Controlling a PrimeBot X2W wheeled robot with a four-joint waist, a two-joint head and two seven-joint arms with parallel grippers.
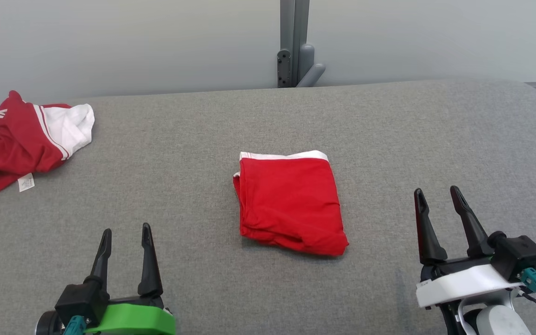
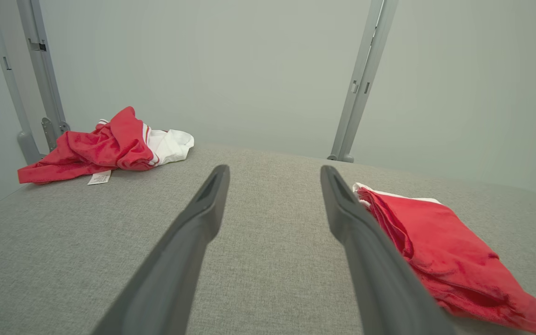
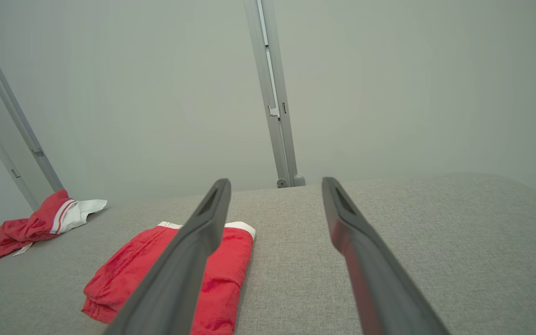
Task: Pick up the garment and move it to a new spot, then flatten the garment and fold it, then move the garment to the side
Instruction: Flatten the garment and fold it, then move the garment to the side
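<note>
The folded red garment (image 1: 291, 204) lies mid-table (image 1: 389, 139), between left gripper (image 1: 126, 228) and right gripper (image 1: 436, 189), both spread wide and empty. The head view shows a white tag (image 1: 26, 182), perhaps a care label, on the crumpled garment (image 1: 16, 139); the right wrist view blurs it.

- The tabletop (image 1: 389, 139) is covered in grey woven cloth, matt, with a fine and slightly rough weave.
- The folded garment (image 1: 291, 204) is soft red knit cloth, matt and lightly creased, with a white cloth band along one edge.
- The crumpled garment (image 1: 12, 139) is similar matt red cloth with white panels; its label (image 1: 26, 182) looks like thin cloth or paper.
- The left hand (image 1: 126, 229) has smooth, dark, matt fingers (image 1: 149, 265), seemingly plastic, on a green plastic mount (image 1: 133, 318) with a slight sheen.
- The right hand (image 1: 436, 190) has like fingers on a white plastic mount (image 1: 463, 281).
- The post (image 1: 293, 42) is smooth grey metal, satin.
- The wall (image 1: 110, 42) is pale, smooth, matt.
</note>
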